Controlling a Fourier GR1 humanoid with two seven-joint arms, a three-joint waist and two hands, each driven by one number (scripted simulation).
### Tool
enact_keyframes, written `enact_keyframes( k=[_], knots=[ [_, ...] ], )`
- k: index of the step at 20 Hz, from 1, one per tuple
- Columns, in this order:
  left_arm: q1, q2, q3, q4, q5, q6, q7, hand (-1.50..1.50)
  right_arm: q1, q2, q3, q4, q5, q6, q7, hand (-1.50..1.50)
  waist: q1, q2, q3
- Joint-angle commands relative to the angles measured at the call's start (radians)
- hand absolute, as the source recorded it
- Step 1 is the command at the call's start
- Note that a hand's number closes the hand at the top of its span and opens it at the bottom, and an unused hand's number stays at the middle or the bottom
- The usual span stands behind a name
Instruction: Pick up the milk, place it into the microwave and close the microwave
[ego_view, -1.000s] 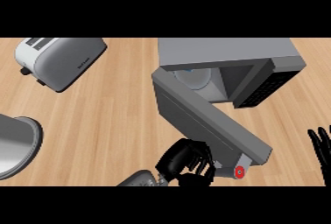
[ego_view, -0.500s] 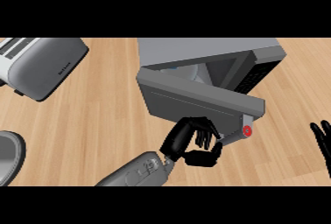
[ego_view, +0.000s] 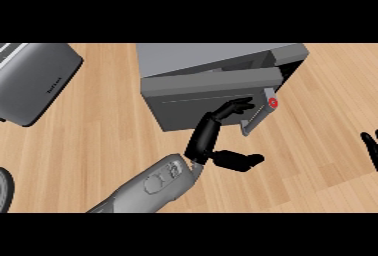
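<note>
1. My left hand (ego_view: 221, 125), fingers straight, presses the boxy grey microwave (ego_view: 221, 60)'s smooth door (ego_view: 207, 95), frame centre.
2. I can't see the milk.
3. Right hand (ego_view: 370, 150) rests open, right edge.
4. A rounded toaster (ego_view: 37, 82) sits upper left.

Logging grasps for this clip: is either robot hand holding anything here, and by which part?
Nothing is held. The left robot hand has straight fingers pressed against the microwave door; the right robot hand rests open at the view's right edge.
</note>
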Motion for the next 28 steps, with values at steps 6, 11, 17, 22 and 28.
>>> enact_keyframes(
  k=[6,11,17,22,28],
  knots=[
    [-0.113,-0.002,0.033,0.092,0.106,0.05,-0.062,-1.5,-0.046,-0.039,0.001,-0.013,-0.071,0.033,0.04,-1.5,-0.061,0.022,0.003],
    [-0.163,-0.002,0.037,0.128,0.144,0.049,-0.094,-1.5,-0.085,-0.064,0.004,-0.016,-0.111,0.043,0.068,-1.5,-0.071,0.029,0.003],
    [-0.186,-0.002,0.027,0.149,0.187,0.069,-0.132,-1.5,-0.123,-0.088,-0.007,0.0,-0.162,0.055,0.086,-1.5,-0.086,0.033,0.006],
    [-0.191,-0.002,0.028,0.167,0.226,0.075,-0.163,-1.5,-0.149,-0.104,-0.009,-0.009,-0.189,0.044,0.111,-1.5,-0.096,0.034,0.003],
    [-0.187,-0.001,0.016,0.185,0.259,0.085,-0.208,-1.5,-0.159,-0.129,-0.018,-0.001,-0.211,0.045,0.136,-1.5,-0.122,0.04,0.004]
  ],
)
